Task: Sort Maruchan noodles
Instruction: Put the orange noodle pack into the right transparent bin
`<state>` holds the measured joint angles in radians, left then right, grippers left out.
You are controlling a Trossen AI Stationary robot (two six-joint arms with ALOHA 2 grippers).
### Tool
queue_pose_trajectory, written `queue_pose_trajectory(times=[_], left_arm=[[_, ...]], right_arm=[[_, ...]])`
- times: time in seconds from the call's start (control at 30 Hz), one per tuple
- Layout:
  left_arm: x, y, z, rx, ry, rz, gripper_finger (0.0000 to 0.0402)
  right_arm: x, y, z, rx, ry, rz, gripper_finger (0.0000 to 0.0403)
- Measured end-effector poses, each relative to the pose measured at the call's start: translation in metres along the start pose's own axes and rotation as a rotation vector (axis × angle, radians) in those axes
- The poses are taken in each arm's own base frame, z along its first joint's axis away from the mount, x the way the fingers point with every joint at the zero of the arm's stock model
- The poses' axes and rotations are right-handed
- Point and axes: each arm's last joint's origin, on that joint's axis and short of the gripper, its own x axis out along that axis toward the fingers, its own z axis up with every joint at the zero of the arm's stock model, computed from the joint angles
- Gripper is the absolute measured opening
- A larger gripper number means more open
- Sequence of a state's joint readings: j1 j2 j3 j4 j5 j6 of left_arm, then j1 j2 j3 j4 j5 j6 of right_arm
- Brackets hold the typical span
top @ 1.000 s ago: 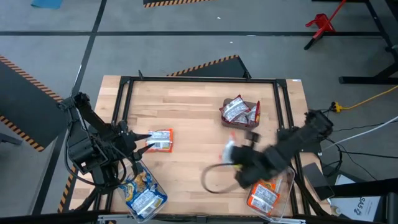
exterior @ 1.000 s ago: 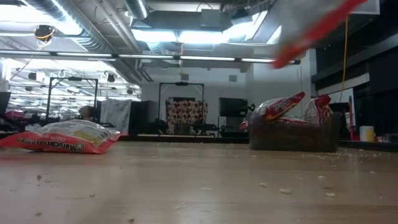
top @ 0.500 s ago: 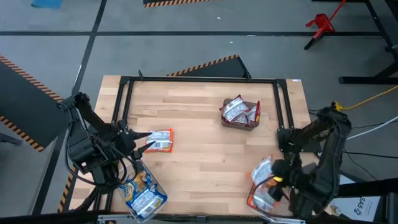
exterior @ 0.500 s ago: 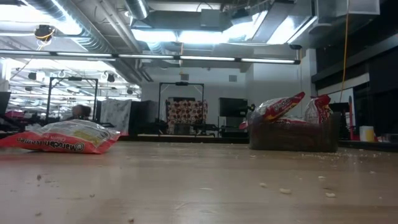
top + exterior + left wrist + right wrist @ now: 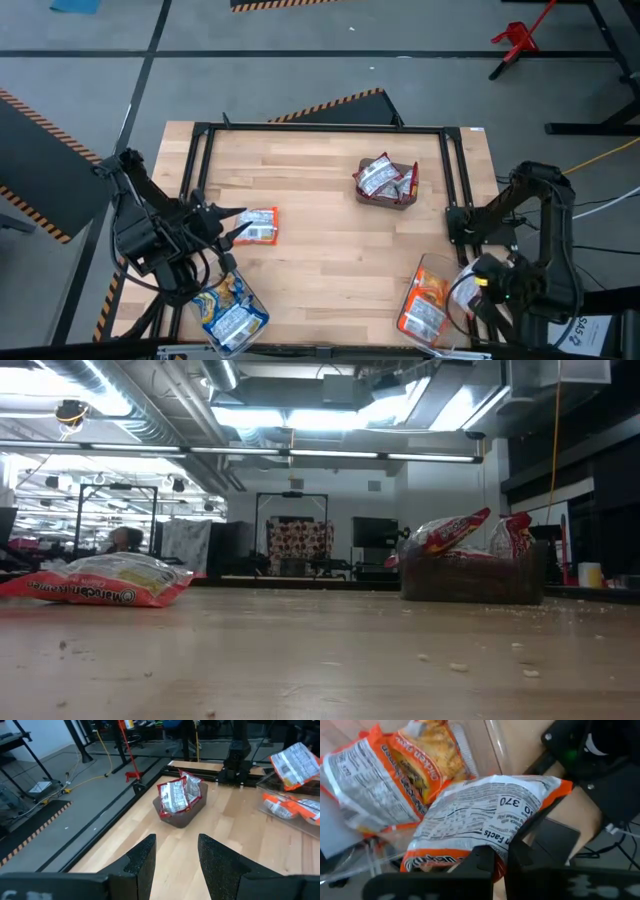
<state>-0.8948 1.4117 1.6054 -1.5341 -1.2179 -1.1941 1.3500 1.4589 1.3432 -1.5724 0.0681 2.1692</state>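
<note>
An orange-trimmed noodle packet point(image 5: 480, 817) is in my shut right gripper point(image 5: 499, 862), which hovers over the clear bin point(image 5: 425, 268) at the near right corner. The left wrist view shows this packet point(image 5: 296, 764) above the bin. More orange packets point(image 5: 395, 780) lie in that bin. Another orange packet point(image 5: 258, 225) lies flat on the table. My open left gripper point(image 5: 232, 226) hovers high above its left end. The packet itself is hidden in the left wrist view, under that gripper's fingers point(image 5: 142, 862). My right gripper pinches the held packet between its two fingers at one short edge point(image 5: 496, 851). It reaches in from the table's right. The packet is lifted clear and tilted above the bin's packets. My left gripper's fingertips are high above the lying packet's end and do not touch it.
A dark box point(image 5: 386, 185) of red packets stands far right of centre. A clear bin point(image 5: 232, 312) with blue-yellow packets sits at the near left corner. A black frame point(image 5: 320, 128) runs round the table. Bare wood lies between the bins.
My right arm swung the held packet from mid-table toward the near right corner and now holds it over the right bin. My left gripper edged slightly toward the back, still clear of the packet lying on the table. That packet stayed put.
</note>
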Motion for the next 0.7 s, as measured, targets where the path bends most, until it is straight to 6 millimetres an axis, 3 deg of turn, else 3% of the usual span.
queue_pose_trajectory(times=[0.2,0.5,0.7], left_arm=[[0.005,0.001,0.002,-0.007,0.003,0.023,0.0141],[0.005,0.001,0.001,-0.007,0.029,0.014,0.0141],[0.005,0.001,0.001,-0.007,0.029,0.014,0.0141]], right_arm=[[0.009,0.002,0.004,0.007,-0.069,0.006,0.0],[0.018,-0.001,0.004,0.008,0.078,-0.14,0.0],[0.02,0.007,0.015,0.003,0.089,-0.13,0.0]])
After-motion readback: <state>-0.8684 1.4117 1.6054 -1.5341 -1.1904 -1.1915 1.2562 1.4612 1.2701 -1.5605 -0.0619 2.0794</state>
